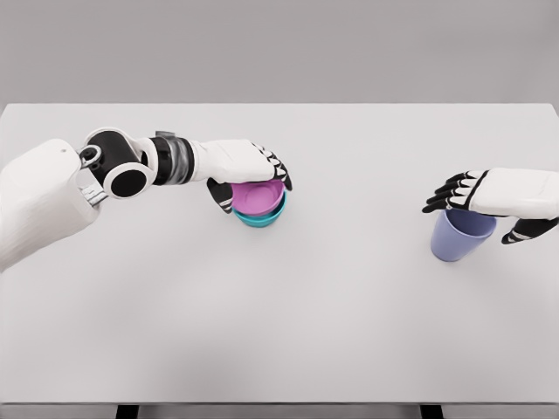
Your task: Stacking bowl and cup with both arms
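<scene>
White worktop (279, 332). The left hand (249, 166) clasps a pink bowl (258, 197) nested in a teal bowl (262, 218). Well right of these, the right hand (498, 196) grips a lilac cup (460, 236) from above.

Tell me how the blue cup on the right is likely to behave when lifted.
The blue cup looks rigid and thin-walled, so probably light. Its base is narrower than its rim, so a sideways nudge might tip it. The smooth wall could slip under the right hand, whose fingers sit over the rim.

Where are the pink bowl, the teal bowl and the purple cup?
pink bowl (256, 197), head view, inner wall.
teal bowl (258, 219), head view, front rim.
purple cup (454, 244), head view, outer side.
</scene>
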